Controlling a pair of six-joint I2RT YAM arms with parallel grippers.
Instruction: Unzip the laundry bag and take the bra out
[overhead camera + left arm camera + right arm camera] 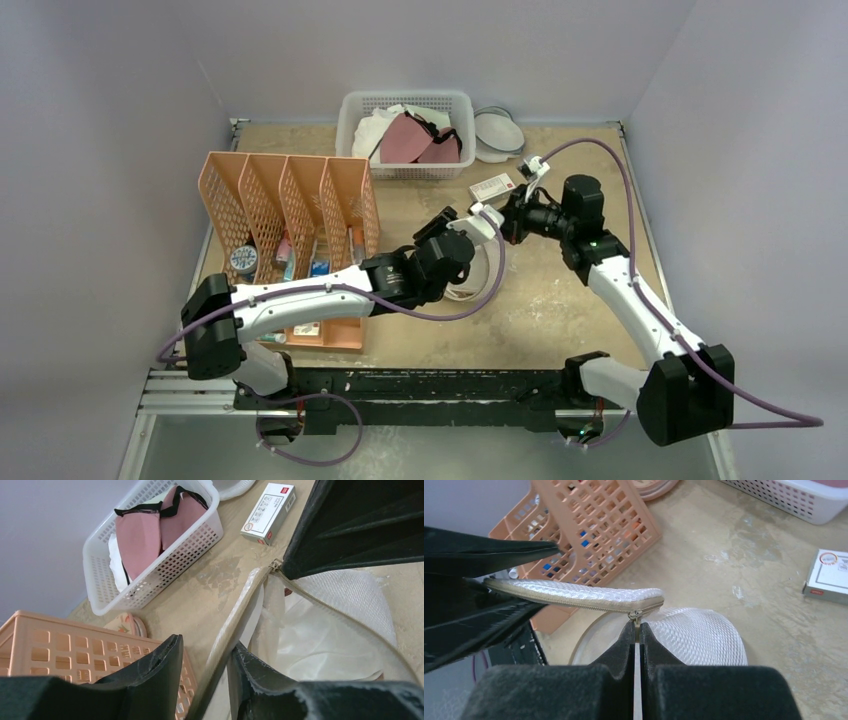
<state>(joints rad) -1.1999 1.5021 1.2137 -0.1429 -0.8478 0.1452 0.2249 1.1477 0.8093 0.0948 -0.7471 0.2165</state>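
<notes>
The laundry bag [704, 635], a white mesh dome with a beige zip, is held up over the table between the arms, mostly hidden under them in the top view [462, 291]. Its flat flap [574, 591] is lifted and partly unzipped. My right gripper [638, 627] is shut on the zip pull [636, 615] at the flap's corner. My left gripper [205, 650] is open with the flap's beige rim [235, 625] between its jaws, touching one finger [250, 675]. Only pale white lining [310, 640] shows inside the opening. The pale pink bra is hidden.
A white basket [405, 100] at the back holds rose-mauve cups [405, 138]. White blue-rimmed dishes [497, 130] sit to its right. A small box [492, 186] lies near the right gripper [510, 215]. An orange file rack [290, 220] stands on the left.
</notes>
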